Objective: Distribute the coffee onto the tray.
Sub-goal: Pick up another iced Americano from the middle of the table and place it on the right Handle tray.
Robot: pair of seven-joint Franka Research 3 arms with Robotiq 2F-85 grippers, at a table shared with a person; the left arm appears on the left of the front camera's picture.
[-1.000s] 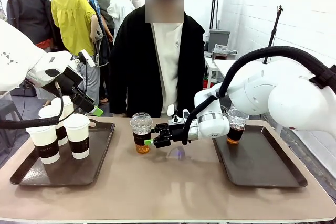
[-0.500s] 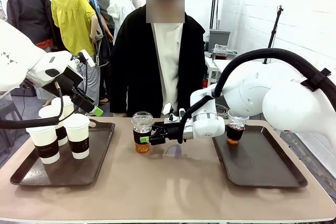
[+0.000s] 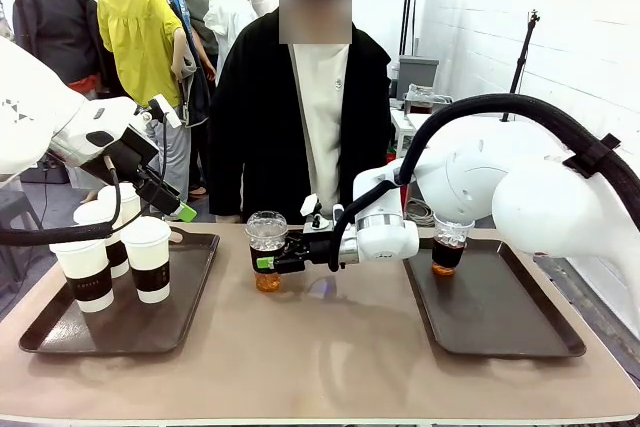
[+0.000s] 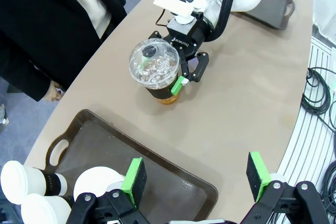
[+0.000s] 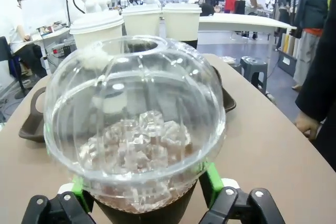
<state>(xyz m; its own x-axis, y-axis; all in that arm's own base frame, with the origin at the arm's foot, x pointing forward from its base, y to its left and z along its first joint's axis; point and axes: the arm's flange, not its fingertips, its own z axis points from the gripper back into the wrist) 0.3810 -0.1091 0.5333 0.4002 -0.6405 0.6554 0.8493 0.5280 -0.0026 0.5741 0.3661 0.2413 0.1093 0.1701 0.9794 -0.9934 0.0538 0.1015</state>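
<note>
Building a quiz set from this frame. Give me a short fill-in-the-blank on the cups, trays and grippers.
1. The right gripper has its jaws on either side of the dome-lidded cup, which stands on the ____.
2. The left tray holds ____ white paper cups.
3. The right tray holds ____ plastic cup of amber drink.
4. The left gripper, above the left tray, holds ____.

Missing words: table; three; one; nothing

Bright, even light (wrist views distorted).
</note>
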